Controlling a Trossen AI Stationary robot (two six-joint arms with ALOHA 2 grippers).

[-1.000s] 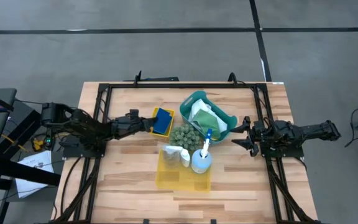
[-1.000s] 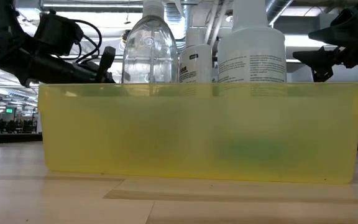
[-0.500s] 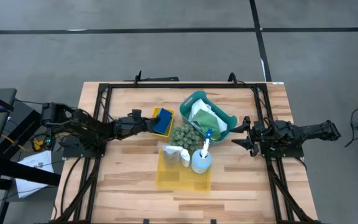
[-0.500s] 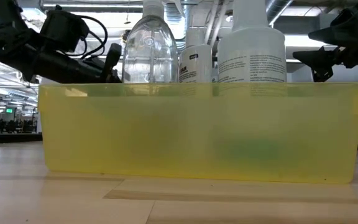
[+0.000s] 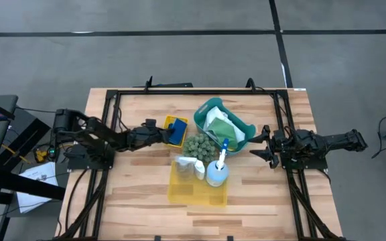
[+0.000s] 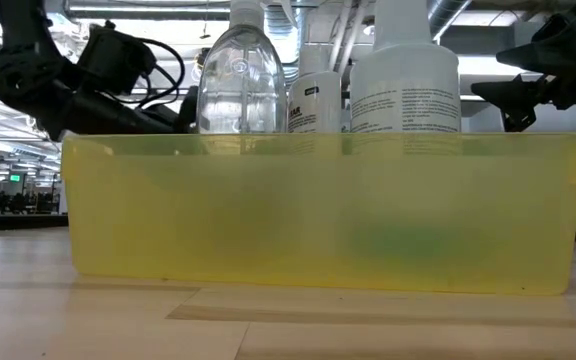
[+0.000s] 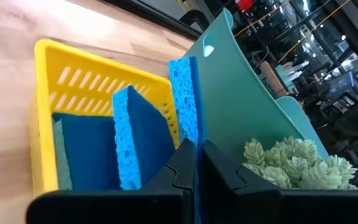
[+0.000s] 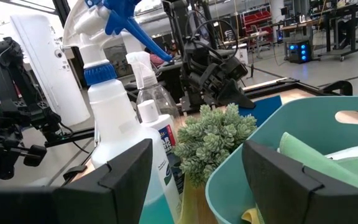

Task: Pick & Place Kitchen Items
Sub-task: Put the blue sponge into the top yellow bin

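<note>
My left gripper reaches in from the table's left and is shut on a blue sponge, at the small yellow bin beside the teal basket. Two more blue sponges are in that bin, one of them standing on edge. A blue-topped spray bottle and a clear bottle stand in the see-through yellow bin. My right gripper waits open at the table's right, its fingers holding nothing. My left gripper pinches the blue sponge between its two fingers, on the sponge's two broad faces at its near end. The fingers come about level from the table's left. The sponge stands on edge and sticks out ahead of them, above the yellow bin's wall next to the teal basket.
A green succulent plant lies between the two bins. The teal basket holds white and green cloths. A black frame runs around the table's edges. Bare wood lies at the table's near side.
My left gripper has moved a little toward the table's right and slightly down, carrying the blue sponge closer over the small yellow bin. It has stayed shut on the sponge.
</note>
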